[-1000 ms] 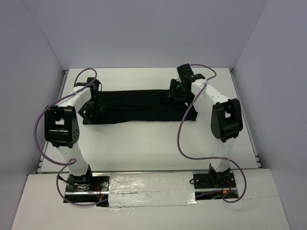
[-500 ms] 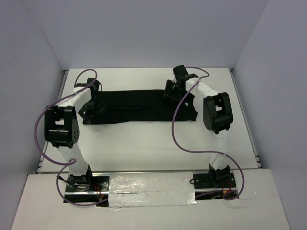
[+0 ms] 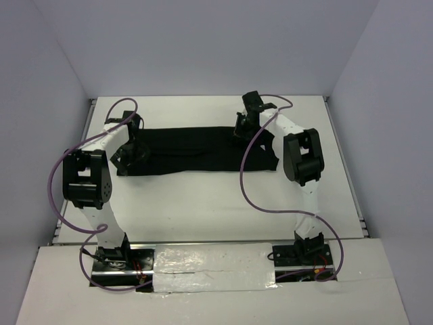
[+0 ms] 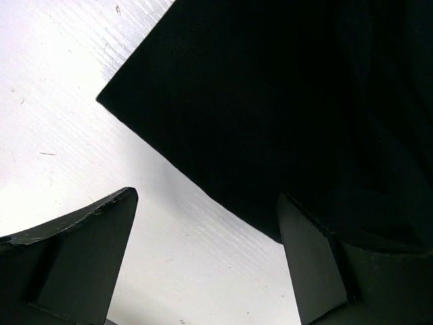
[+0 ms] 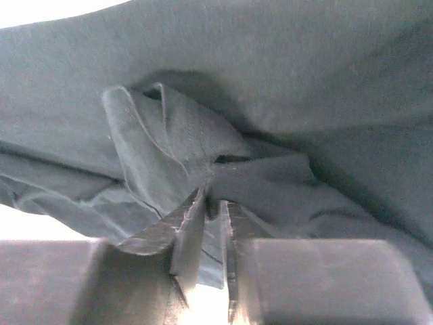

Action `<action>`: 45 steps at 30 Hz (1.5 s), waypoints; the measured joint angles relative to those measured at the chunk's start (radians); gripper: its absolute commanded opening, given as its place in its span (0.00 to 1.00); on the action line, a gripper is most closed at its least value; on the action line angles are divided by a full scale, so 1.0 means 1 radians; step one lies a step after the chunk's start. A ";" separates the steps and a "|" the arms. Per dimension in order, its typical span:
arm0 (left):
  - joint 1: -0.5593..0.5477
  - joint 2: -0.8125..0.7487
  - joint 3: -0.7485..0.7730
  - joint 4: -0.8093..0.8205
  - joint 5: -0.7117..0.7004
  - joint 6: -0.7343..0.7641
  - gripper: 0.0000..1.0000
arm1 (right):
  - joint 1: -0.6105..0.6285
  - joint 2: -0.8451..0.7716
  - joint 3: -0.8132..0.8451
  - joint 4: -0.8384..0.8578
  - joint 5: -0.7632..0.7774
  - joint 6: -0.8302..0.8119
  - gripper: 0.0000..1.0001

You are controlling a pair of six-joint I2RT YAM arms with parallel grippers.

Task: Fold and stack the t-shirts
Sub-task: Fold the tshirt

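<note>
My right pincer (image 5: 213,211) has edged inward since a second ago, pinching a fold of the limp, light t-shirt (image 3: 189,149), which lies banded across the table (image 3: 203,196). My left pincer (image 4: 206,206) hangs spread over its corner, the hem worth taking.

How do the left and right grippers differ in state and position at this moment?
The left gripper is open, jaws wide apart with bare table showing between them; the right gripper is shut on a bunched fold of the t-shirt. The left sits at the shirt's left end; the right is near its far edge, toward the right end. Both are down at the same black shirt.
</note>
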 measured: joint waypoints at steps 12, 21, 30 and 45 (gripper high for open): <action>0.000 0.000 0.000 0.003 0.000 0.001 0.98 | -0.033 -0.011 0.021 0.002 0.003 0.076 0.02; 0.000 0.000 0.000 0.003 0.000 0.002 0.98 | -0.110 -0.011 0.061 0.007 -0.007 0.171 0.36; 0.000 0.000 0.001 -0.002 -0.004 0.000 0.99 | -0.168 -0.002 0.097 0.063 -0.023 0.146 0.46; 0.000 -0.101 -0.039 -0.044 -0.108 -0.105 0.97 | -0.112 -0.423 -0.507 0.106 0.103 0.031 0.37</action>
